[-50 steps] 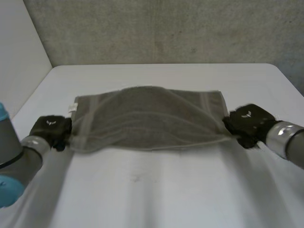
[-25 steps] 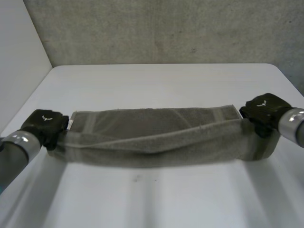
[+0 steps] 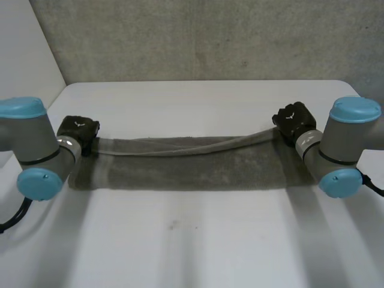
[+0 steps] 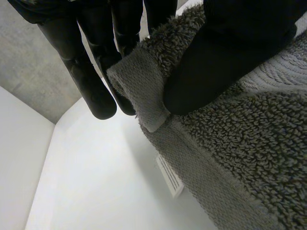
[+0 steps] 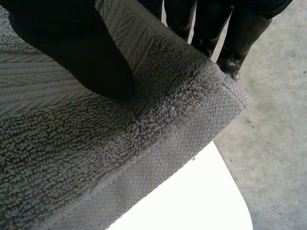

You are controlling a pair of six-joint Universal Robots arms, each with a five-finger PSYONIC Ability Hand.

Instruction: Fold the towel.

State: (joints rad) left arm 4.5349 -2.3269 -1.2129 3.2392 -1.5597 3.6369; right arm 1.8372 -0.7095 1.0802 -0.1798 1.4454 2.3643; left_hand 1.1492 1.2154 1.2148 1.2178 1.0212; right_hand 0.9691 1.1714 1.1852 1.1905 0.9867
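Stretching from the robot's left to its right across the white table (image 3: 192, 252), the grey towel (image 3: 192, 171) forms a long, narrow band. Its long axis runs side to side, parallel to the table's near edge, and its short ends point at the two arms. Most of the band lies flat on the table. Its far edge is raised and sags slightly between the hands.

The left arm (image 3: 30, 144) and the right arm (image 3: 348, 144) flank the towel's short ends.

The left hand (image 3: 79, 131) is at the towel's left end. In the left wrist view its thumb (image 4: 225, 52) presses a hemmed corner against the fingers (image 4: 91, 72), pinching it.

The right hand (image 3: 294, 120) grips the right end's far corner the same way, thumb (image 5: 72, 43) on top and fingers (image 5: 235, 33) beneath the cloth.

A small white label (image 4: 169, 175) sticks out from the towel's edge just beside the left hand's fingertips.
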